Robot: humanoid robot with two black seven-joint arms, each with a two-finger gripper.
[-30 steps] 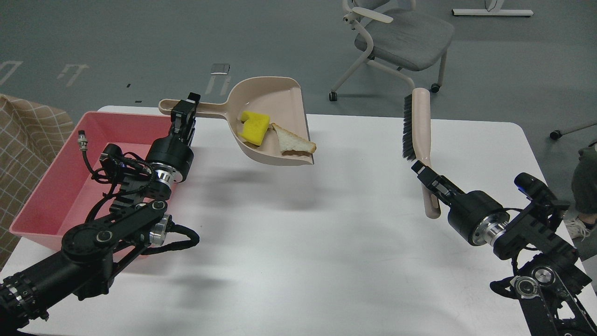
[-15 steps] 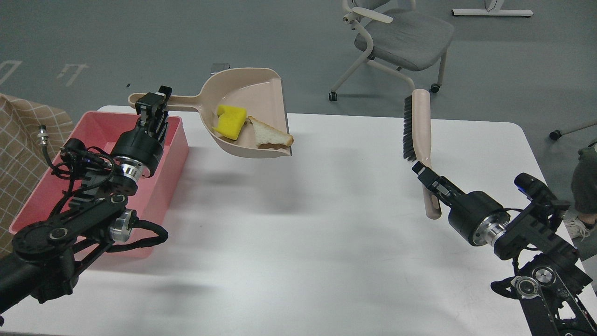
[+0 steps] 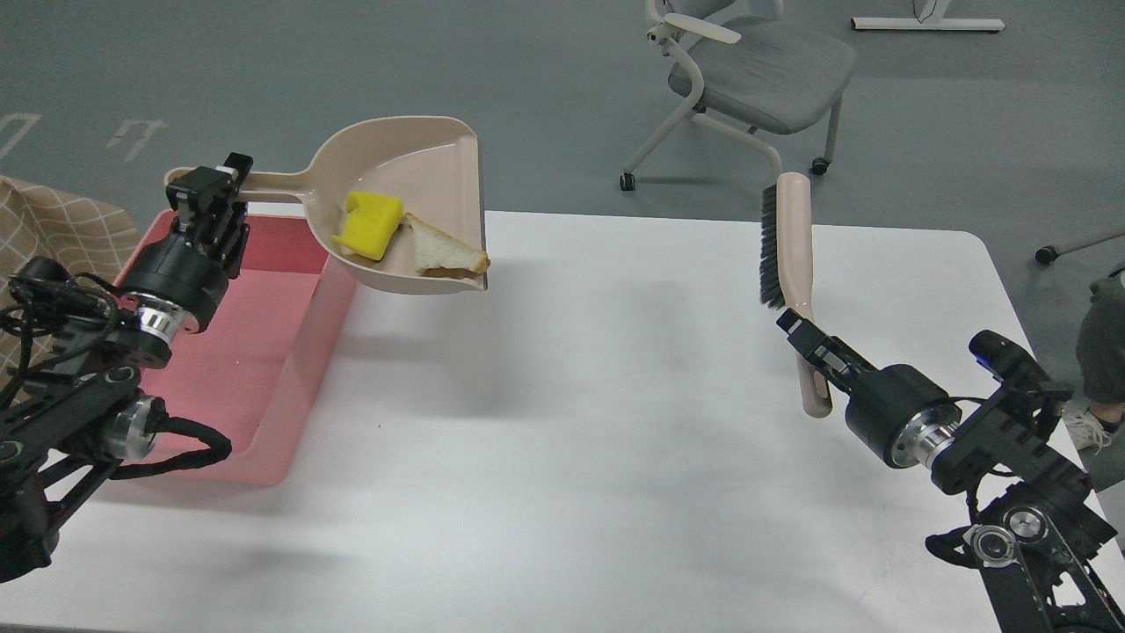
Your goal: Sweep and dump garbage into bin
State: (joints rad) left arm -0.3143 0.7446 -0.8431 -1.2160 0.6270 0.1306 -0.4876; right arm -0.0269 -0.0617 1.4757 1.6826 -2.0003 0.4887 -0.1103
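Note:
My left gripper [image 3: 209, 195] is shut on the handle of a beige dustpan [image 3: 422, 171] and holds it in the air, above the pink bin's right wall. In the pan lie the yellow sponge block [image 3: 369, 226] and the white bread slice [image 3: 442, 254] with brown crust. The pink bin [image 3: 264, 352] stands on the table at the left, partly hidden by my left arm. My right gripper [image 3: 804, 338] is shut on the handle of a beige brush [image 3: 785, 237] with black bristles, held upright over the table's right side.
The white table [image 3: 598, 422] carries the bin. A grey chair [image 3: 756, 70] stands on the floor beyond the table's far edge. A checked cloth [image 3: 44, 237] lies at the far left.
My left arm has carried the dustpan with the sponge and bread leftward, toward and over the bin. The right arm and brush have hardly moved.

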